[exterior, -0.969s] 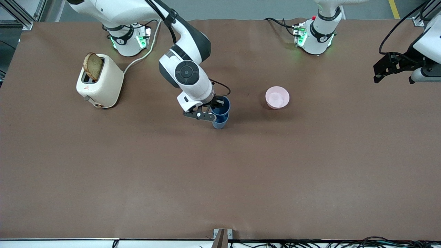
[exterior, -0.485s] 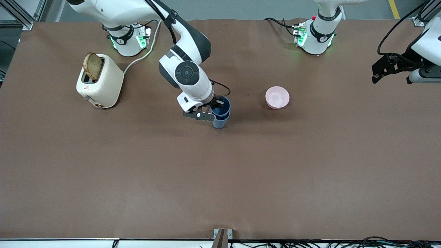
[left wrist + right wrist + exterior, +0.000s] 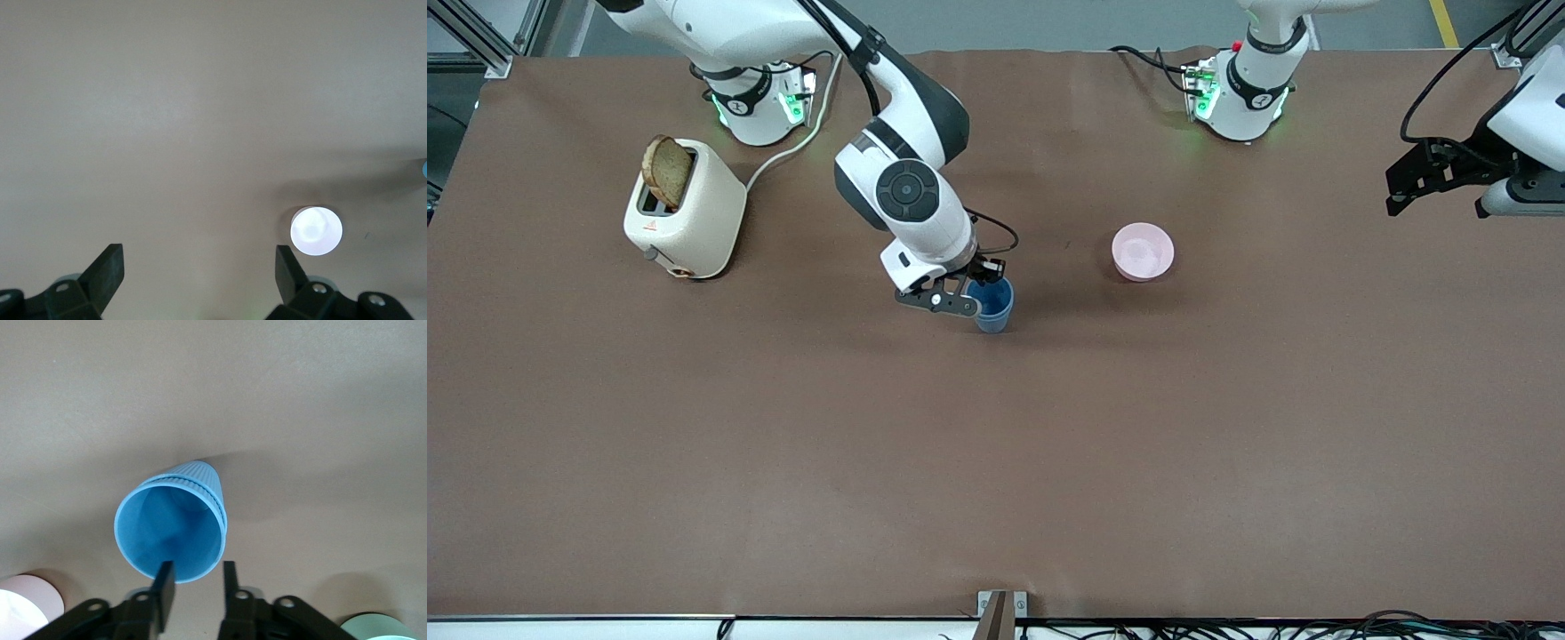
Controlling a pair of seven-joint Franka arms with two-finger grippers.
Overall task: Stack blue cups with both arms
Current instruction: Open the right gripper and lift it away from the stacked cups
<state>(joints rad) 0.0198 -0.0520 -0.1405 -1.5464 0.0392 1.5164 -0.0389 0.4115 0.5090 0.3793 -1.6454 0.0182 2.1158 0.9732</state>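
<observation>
We take the blue cups (image 3: 993,308) as our landmark. They stand upright on the brown table (image 3: 996,462), roughly midway between the two arms' ends, one nested inside the other. In the right wrist view we see a doubled rim and a ribbed band just under it (image 3: 175,532), which we read as the inner cup seated nearly all the way down. Their long axis is vertical, mouth up, walls tapering toward the base.

The relation that counts next is between the right hand (image 3: 973,286) and that rim. The hand comes down on the rim from above, at the side facing the right arm's end of the table. Its fingers (image 3: 165,587) are letting go of the wall there, one inside the mouth and one outside. We judge that letting go and lifting straight up along the cup axis would leave the stack undisturbed, while any sideways pull could tip it.

The cups look matte, thin-walled plastic, light and easily toppled. The table cover is a smooth, dull brown sheet.

Farther from the front camera than the cups, toward the left arm's end, sits the shallow pink bowl (image 3: 1142,252), well apart. The cream toaster (image 3: 685,209), holding a slice of bread (image 3: 667,171), stands toward the right arm's end.

The left hand (image 3: 199,280) waits over the table edge at its own arm's end, fingers spread and holding nothing.
</observation>
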